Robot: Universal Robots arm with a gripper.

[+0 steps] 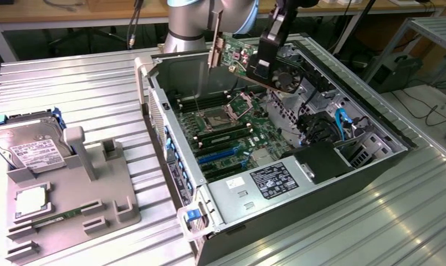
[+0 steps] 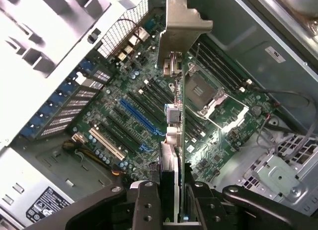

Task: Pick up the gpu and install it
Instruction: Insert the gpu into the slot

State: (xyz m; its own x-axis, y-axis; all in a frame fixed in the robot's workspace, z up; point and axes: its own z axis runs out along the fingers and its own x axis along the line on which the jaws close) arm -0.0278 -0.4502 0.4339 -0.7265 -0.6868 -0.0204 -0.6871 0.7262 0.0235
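Note:
The gpu (image 1: 241,58) hangs tilted above the open computer case (image 1: 378,160), over its far end. Its silvery bracket (image 1: 216,44) points to the exterior view's left and its round fan (image 1: 286,78) faces the right. My gripper (image 1: 266,58) is shut on the card from above. In the wrist view the gpu (image 2: 179,115) runs edge-on away from my gripper (image 2: 174,210), bracket (image 2: 183,26) at the far end, clamped between the two black fingers (image 2: 146,205). Beneath it lies the motherboard (image 2: 144,86) with its blue expansion slot (image 2: 140,115) and the processor socket (image 2: 206,93); the card is well above them.
A grey fixture (image 1: 97,210) at the exterior view's left carries the silver hard drive (image 1: 32,148), a processor chip (image 1: 30,200) and a green memory stick (image 1: 60,216). Inside the case are the power supply (image 1: 275,180), blue cables (image 1: 341,122) and drive cages (image 2: 278,175).

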